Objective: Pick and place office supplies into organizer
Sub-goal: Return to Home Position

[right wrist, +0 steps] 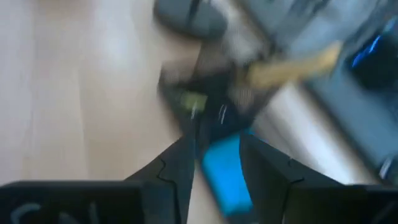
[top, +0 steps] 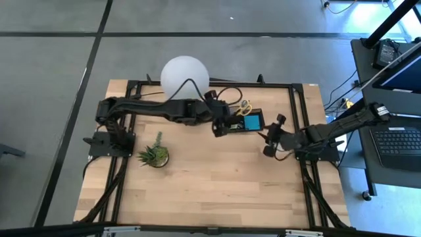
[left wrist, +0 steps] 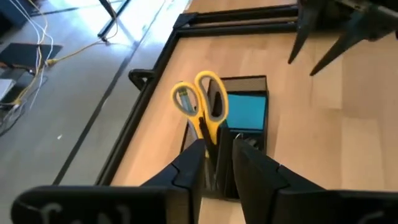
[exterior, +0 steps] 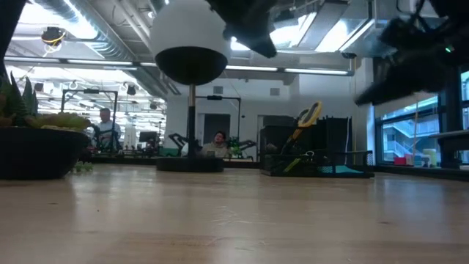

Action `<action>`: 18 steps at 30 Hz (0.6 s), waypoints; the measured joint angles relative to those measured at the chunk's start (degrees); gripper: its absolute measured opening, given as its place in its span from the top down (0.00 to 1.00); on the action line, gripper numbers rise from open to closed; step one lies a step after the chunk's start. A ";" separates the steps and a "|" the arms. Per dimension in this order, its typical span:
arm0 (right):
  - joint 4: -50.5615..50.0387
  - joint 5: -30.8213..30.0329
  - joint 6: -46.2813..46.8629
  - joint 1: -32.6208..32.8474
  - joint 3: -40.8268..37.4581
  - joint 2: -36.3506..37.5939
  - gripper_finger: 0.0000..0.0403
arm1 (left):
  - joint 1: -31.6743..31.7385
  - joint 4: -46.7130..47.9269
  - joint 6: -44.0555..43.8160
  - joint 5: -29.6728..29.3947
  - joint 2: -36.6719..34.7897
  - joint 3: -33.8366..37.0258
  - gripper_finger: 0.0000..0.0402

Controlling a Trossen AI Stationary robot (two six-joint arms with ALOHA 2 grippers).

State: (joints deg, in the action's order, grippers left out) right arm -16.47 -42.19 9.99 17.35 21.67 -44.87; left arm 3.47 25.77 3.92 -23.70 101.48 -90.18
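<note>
The scissors (left wrist: 200, 118) and blue pad (left wrist: 249, 112) are sitting in the organizer (left wrist: 249, 79) near the lamp (top: 185, 78), so the arms are probably heading back to rest. The left tool (left wrist: 219, 148) is hovering just above the organizer, fingers parted by a narrow gap and gripping nothing, and is needing a clean lift clear of the scissor handles. The right tool (top: 273, 135) is moving just beside the organizer, spread open and empty.

L arm extended; L hand (top: 225, 126) narrowly parted; R arm bent, R hand (top: 269, 137) spread.
</note>
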 joint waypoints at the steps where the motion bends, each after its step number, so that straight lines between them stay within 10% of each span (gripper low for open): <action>1: 3.71 -0.03 -3.82 -0.74 0.00 -0.04 0.68 | 0.08 0.04 -0.04 0.06 -0.88 0.79 0.81; 18: 16.56 11.65 -23.10 -26.15 -0.07 5.57 0.68 | 4.56 -29.15 -5.73 1.40 -32.45 44.37 0.85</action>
State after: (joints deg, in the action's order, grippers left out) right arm 0.08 -30.54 -13.12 -8.81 21.61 -39.30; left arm 8.03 -3.39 -1.81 -22.31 69.02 -45.81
